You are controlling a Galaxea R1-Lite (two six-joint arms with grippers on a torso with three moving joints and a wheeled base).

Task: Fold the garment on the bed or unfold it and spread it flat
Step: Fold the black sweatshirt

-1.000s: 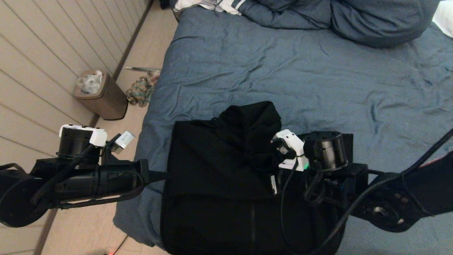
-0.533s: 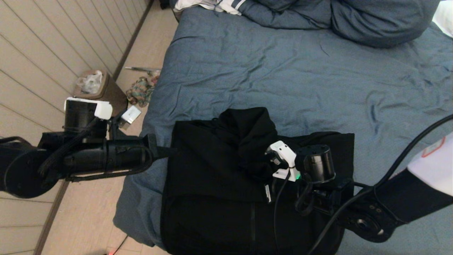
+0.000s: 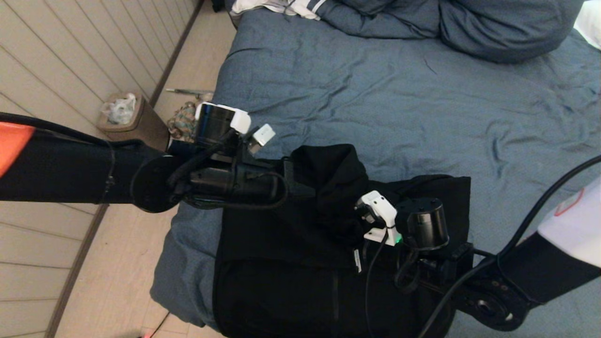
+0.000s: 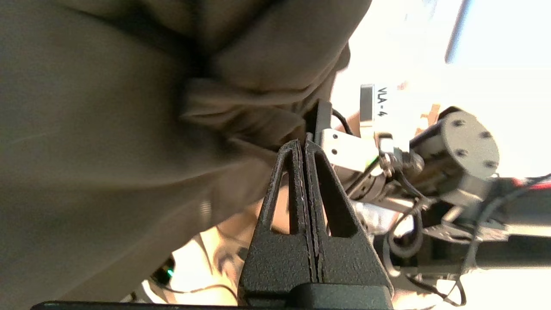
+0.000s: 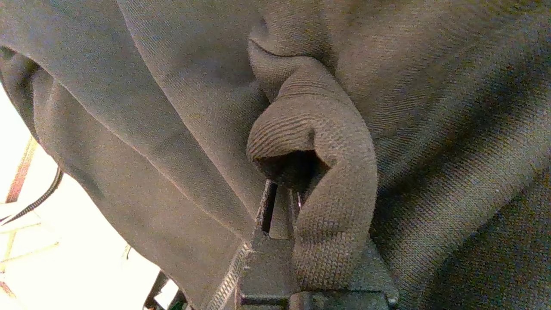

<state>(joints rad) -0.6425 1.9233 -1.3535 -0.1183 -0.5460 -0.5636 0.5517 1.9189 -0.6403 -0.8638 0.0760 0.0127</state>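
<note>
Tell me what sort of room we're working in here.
A bedroom, most likely: a bed with blue pillows, a hoodie on it, and a small bin on the floor beside the wall.

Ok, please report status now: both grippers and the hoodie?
Left gripper shut, empty, tips at the hoodie. Right gripper shut on a ribbed fold of it. Hoodie bunched at the near edge of the bed. Nothing in the way.

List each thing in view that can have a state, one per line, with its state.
garment: bunched, partly folded on the bed.
bed: duvet wrinkled.
left end effector: shut, empty, at the garment's hood.
right end effector: shut on the garment's ribbed edge.
bin: upright, lined with a bag.
</note>
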